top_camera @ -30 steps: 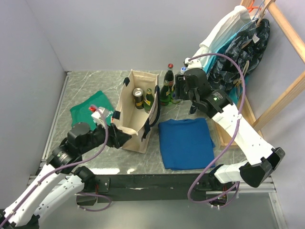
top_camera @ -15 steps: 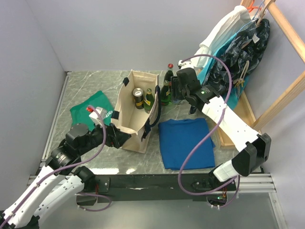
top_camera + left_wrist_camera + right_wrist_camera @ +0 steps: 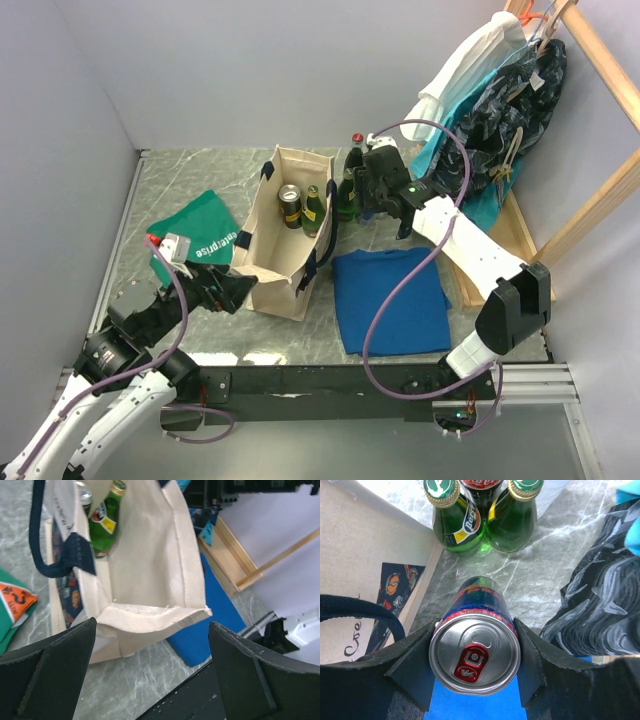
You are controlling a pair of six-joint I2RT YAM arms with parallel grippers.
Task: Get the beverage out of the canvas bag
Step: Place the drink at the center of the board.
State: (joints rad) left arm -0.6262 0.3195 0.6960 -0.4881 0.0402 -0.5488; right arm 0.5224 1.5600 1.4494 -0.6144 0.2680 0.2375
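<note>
The cream canvas bag [image 3: 283, 275] with navy handles stands open at centre-left; a can [image 3: 290, 204] and a green bottle [image 3: 313, 205] stand inside it, the bottle [image 3: 102, 522] also showing in the left wrist view. My right gripper [image 3: 474, 630] is shut on a beverage, a blue-and-red can [image 3: 475, 655] with a silver top and red tab. It holds the can outside the bag, beside the bag's right wall [image 3: 365, 545]. My left gripper [image 3: 150, 680] is open, just short of the bag's near rim [image 3: 150, 617], with nothing between its fingers [image 3: 260, 680].
Two green bottles [image 3: 452, 515] and a red-capped cola bottle [image 3: 357, 140] stand just right of the bag. A folded blue cloth [image 3: 390, 300] lies right of it, a green cloth [image 3: 200, 240] left. Hanging clothes [image 3: 500, 90] and a wooden rack [image 3: 590, 200] crowd the right.
My left gripper opened, let go of the bag's near corner and drew back toward the front left. The right arm carried its can leftward, closer to the bottles.
</note>
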